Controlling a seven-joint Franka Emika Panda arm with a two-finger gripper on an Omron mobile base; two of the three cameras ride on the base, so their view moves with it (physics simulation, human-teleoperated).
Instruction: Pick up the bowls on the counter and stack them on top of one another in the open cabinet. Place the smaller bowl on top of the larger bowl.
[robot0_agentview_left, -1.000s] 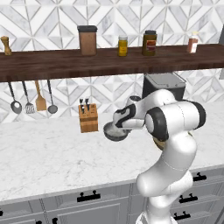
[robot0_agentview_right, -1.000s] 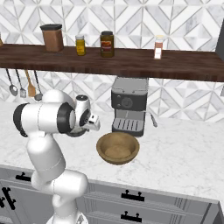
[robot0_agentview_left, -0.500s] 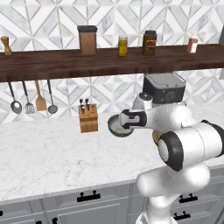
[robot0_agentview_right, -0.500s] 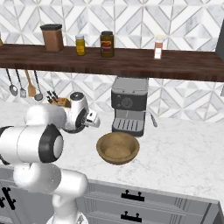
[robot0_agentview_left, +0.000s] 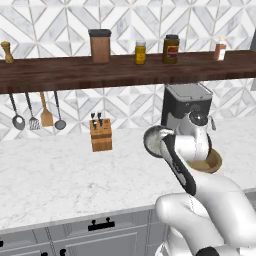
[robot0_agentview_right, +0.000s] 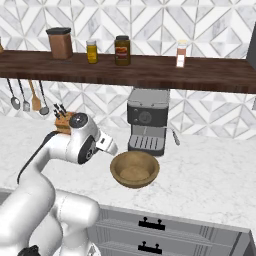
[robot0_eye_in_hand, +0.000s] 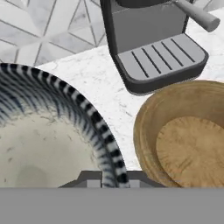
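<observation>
The smaller bowl (robot0_agentview_left: 153, 139), dark grey with a pale speckled inside, hangs tilted above the counter (robot0_agentview_left: 60, 175), with my gripper (robot0_agentview_left: 164, 146) shut on its rim. In the hand view the smaller bowl (robot0_eye_in_hand: 48, 135) shows a striped rim on the left, and my gripper (robot0_eye_in_hand: 114, 177) clamps that rim. The larger bowl (robot0_eye_in_hand: 186, 133), tan and wooden, rests on the counter (robot0_eye_in_hand: 103, 83) just beyond it to the right. From the right base camera the larger bowl (robot0_agentview_right: 134, 169) lies in front of the coffee machine, close beside my hand (robot0_agentview_right: 102, 145). My arm hides part of the larger bowl (robot0_agentview_left: 210, 162).
A grey coffee machine (robot0_agentview_left: 184, 104) stands against the wall behind the bowls, its drip tray (robot0_eye_in_hand: 159, 59) close to the wooden bowl. A knife block (robot0_agentview_left: 101, 135) is to the left, with utensils (robot0_agentview_left: 39, 117) hanging under the dark shelf (robot0_agentview_left: 65, 72) of jars.
My arm has swung to the right with the grey bowl, from beside the knife block to in front of the coffee machine, next to the wooden bowl.
</observation>
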